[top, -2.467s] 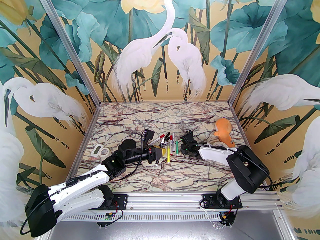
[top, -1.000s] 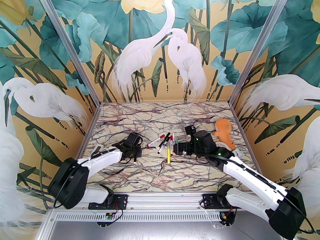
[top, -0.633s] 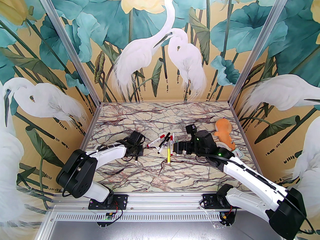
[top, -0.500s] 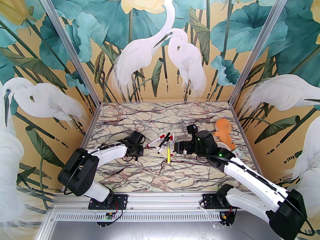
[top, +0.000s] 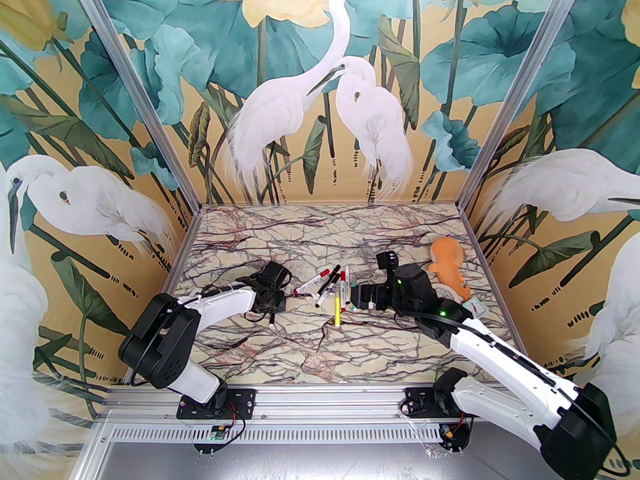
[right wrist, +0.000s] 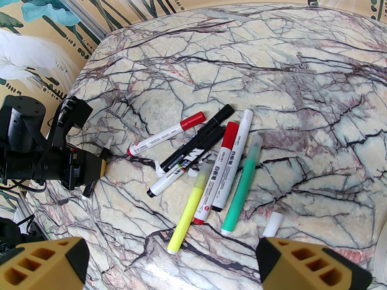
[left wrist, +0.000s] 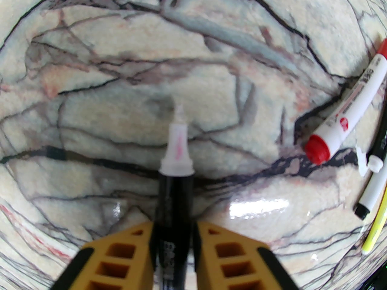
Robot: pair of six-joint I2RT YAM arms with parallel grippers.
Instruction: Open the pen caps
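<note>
Right now the left gripper [left wrist: 174, 227] is flanking a black pen [left wrist: 173, 192], one yellow finger on each side of the barrel. The gaps are so thin that I cannot tell whether the pads are pressing it or standing just off it. The pen's long axis is running straight out along the fingers, and its bare whitish nib [left wrist: 178, 137] is pointing away from the wrist, over the marble table [left wrist: 90, 101].

The right gripper [right wrist: 172, 261] is holding its fingers wide apart above the table, facing a fan of pens lying ahead of it. A loose whitish cap [right wrist: 273, 223] is lying flat just ahead of the fingertip on that camera's right side, apart from it. Its long axis is running away from the gripper and leaning slightly right.

The other caps are sitting on their pens, all at the ends farther from the right gripper and pointing away from it:
- A red cap [right wrist: 193, 120] is lying far ahead and a little left, its axis slanting strongly rightward.
- A second red cap [right wrist: 231, 133] is lying ahead and slightly right, its axis nearly in line with the gripper's reach.
- Just right of that, a white cap [right wrist: 246, 118] is running almost parallel to it.
- Right again, a clear cap [right wrist: 256, 143] is topping a green pen [right wrist: 239, 192].
- A yellow highlighter [right wrist: 187, 213] is lying nearest the gripper, between its fingers, its capped end also aiming away.
</note>
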